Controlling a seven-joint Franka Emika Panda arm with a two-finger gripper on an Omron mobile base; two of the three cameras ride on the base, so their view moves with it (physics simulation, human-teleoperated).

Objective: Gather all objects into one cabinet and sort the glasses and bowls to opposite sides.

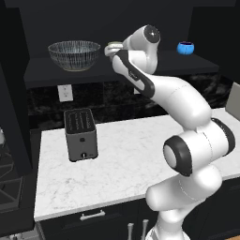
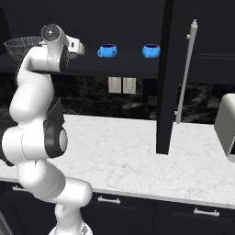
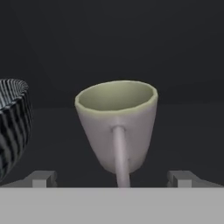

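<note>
While the gripper [image 3: 112, 178] stands open just short of the beige cup [image 3: 116, 124] on the shelf [image 1: 56, 72], grasping comes next: close squarely.

You see the arm [image 1: 187, 140] reaching up to the dark shelf [image 1: 117, 70], its hand at the beige cup [image 1: 114, 46], between the clear ribbed bowl [image 1: 74, 55] and a blue cup [image 1: 185, 48]. A toaster [image 1: 81, 134] stands on the marble tabletop [image 1: 131, 159].
</note>
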